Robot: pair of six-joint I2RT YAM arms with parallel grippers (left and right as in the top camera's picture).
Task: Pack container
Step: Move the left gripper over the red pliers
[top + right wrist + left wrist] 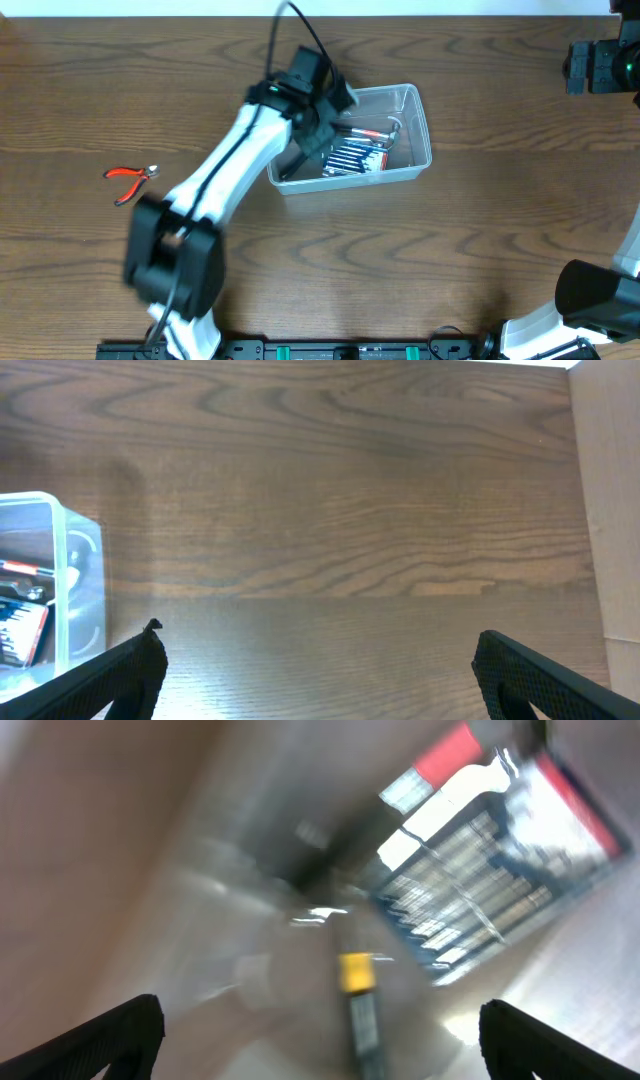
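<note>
Over the container (400,176), left gripper (320,1040) fingers spread wide, yellow-tipped tool (357,972) below them. Labels inside too blurred to read. Right gripper (320,680) also spread, well right of container. Red pliers (131,178) on table (480,250), well left of it.

The white left arm (225,170) is reaching diagonally from the near edge toward the middle of the table. Its left gripper (320,1010) is pointing downward, fingers (110,1040) spread wide. The right arm (600,300) is sitting folded at the right side, its right gripper (315,635) holding its fingers (100,680) wide apart.
</note>
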